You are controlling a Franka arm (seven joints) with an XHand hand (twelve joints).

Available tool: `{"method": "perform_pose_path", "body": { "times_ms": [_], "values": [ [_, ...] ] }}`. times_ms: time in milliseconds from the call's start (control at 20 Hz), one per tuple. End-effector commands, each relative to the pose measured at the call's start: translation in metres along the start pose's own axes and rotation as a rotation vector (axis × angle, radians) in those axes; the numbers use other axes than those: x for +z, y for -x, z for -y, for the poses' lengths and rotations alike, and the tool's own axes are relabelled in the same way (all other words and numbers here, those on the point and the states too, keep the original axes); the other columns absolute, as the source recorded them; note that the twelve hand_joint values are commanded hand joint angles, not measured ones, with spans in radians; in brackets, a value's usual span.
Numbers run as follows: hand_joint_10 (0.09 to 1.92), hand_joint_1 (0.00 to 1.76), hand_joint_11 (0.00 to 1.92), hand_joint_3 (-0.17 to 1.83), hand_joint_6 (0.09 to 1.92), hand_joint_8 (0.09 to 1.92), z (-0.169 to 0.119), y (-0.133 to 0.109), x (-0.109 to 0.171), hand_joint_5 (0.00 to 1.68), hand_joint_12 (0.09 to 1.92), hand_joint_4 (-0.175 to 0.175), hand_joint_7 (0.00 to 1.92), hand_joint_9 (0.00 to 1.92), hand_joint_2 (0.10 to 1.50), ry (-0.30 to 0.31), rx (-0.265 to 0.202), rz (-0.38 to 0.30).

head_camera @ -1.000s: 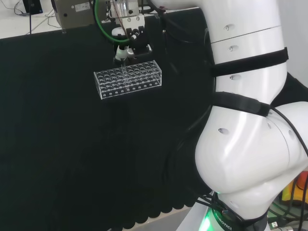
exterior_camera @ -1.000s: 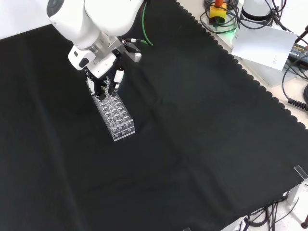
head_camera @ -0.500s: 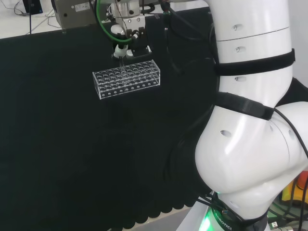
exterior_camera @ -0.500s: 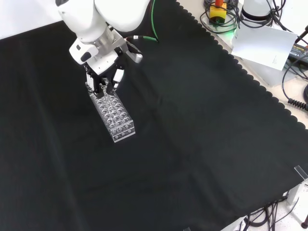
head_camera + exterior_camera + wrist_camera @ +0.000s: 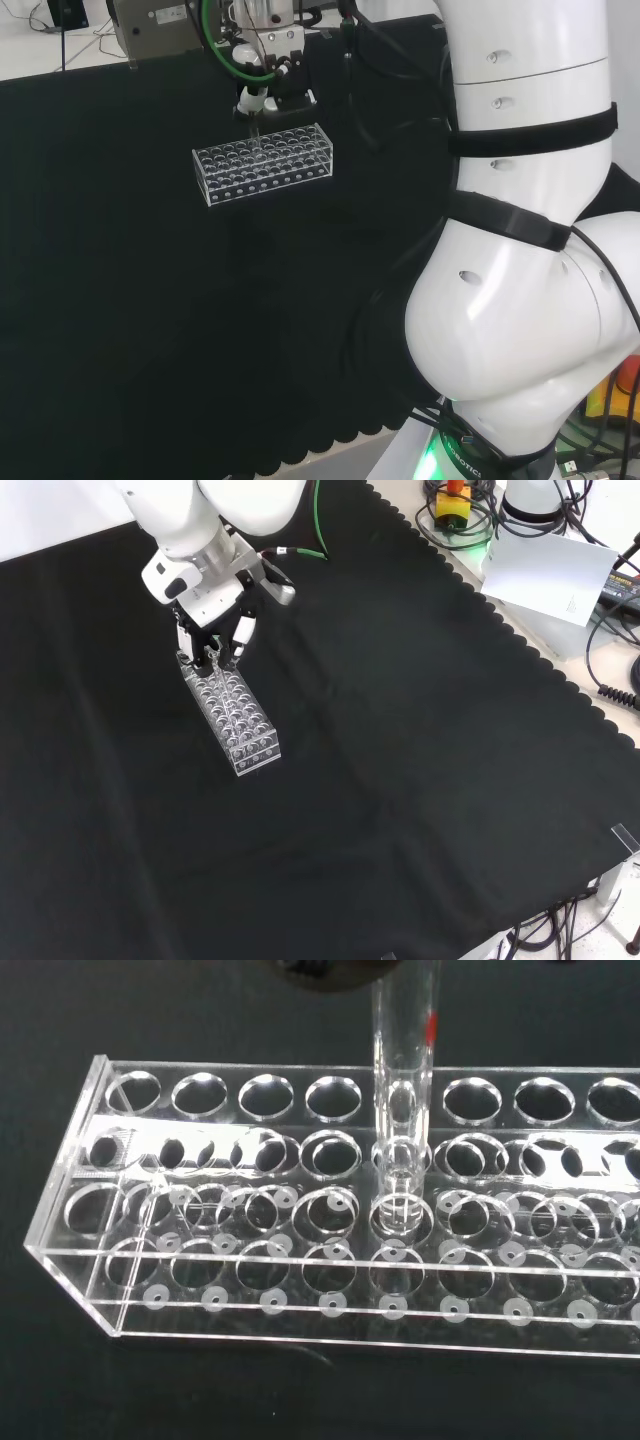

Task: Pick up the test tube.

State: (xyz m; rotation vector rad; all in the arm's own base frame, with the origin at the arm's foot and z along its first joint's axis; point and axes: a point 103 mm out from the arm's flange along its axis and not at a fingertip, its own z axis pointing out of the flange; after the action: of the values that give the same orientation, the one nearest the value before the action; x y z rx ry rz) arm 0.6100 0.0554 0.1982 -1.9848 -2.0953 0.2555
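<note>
Pinched between the fingertips of the hand (image 5: pixel 212 640) is a clear glass test tube (image 5: pixel 404 1070), held upright above the far end of the clear plastic test tube rack (image 5: pixel 234 716) in the front view. Its lower end is seen within a rack hole in the wrist view. The rack is set on the black cloth (image 5: pixel 400 760).

A black cloth (image 5: pixel 420 780) covers the worktop, its scalloped hem running down the right side of the front view and along the lower edge of the head view. One clear rack (image 5: pixel 232 715) of round holes lies directly on the cloth, in the upper left of the front view and the upper left of the head view (image 5: pixel 262 163).
</note>
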Motion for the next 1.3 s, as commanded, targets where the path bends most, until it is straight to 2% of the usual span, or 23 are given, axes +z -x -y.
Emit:
{"method": "perform_pose_path", "body": {
  "times_ms": [50,200,550,700,1300],
  "values": [
    [0.09,1.43,1.48,-0.17,0.31,0.72,0.005,0.003,-0.013,1.26,0.75,-0.175,1.34,1.54,1.03,0.007,0.009,-0.027],
    [0.09,1.43,1.48,-0.17,0.31,0.72,0.007,0.006,-0.021,1.26,0.75,-0.175,1.34,1.54,1.03,0.014,0.021,-0.047],
    [0.09,1.43,1.48,-0.17,0.31,0.72,0.010,0.005,-0.044,1.26,0.75,-0.175,1.35,1.54,1.03,0.020,0.022,-0.041],
    [0.09,1.43,1.48,-0.17,0.31,0.72,0.013,0.006,-0.056,1.26,0.75,-0.175,1.35,1.54,1.03,0.025,0.020,-0.070],
    [0.09,1.43,1.48,-0.17,0.30,0.71,0.042,0.006,-0.102,1.26,0.75,-0.175,1.35,1.54,1.03,0.089,-0.026,-0.058]
  ]
}}
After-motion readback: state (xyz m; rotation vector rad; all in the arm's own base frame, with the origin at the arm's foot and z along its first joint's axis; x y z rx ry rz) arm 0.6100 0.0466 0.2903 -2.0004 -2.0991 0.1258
